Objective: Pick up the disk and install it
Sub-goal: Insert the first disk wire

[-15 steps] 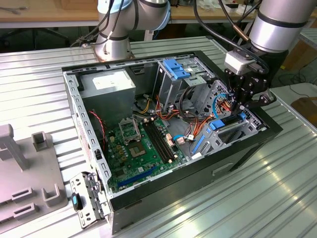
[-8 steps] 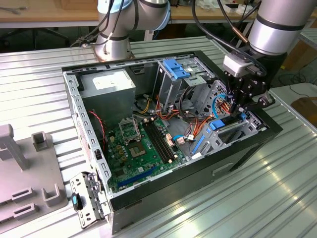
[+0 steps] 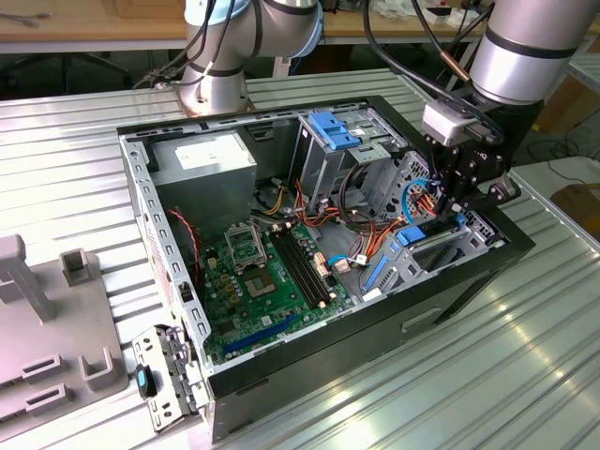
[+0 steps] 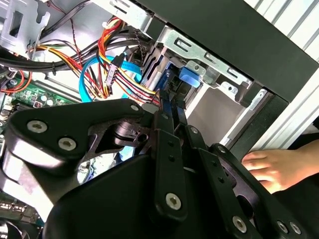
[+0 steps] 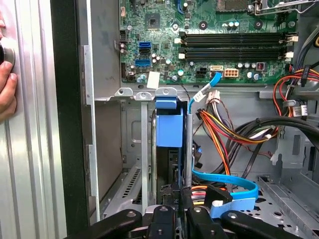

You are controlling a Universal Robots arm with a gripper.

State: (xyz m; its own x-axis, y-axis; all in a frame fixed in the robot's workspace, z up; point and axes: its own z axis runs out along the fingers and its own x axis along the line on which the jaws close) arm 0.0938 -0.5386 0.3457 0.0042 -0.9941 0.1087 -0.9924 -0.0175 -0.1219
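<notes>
In the exterior view the gripper point(image 3: 457, 208) reached down into the computer case point(image 3: 375, 319), and its fingertips were hidden among cables. The disk point(image 5: 169, 130) stood on edge in its bay, most of it covered by the bay's metal wall. In both wrist views a person's hand point(image 4: 271, 167) was cut off by the picture's edge

Gripper point(image 3: 457, 208) sits tight in the drive bay; cable bundle point(image 5: 234, 129) crowds 1 side, case wall point(image 5: 65, 124) the other.
</notes>
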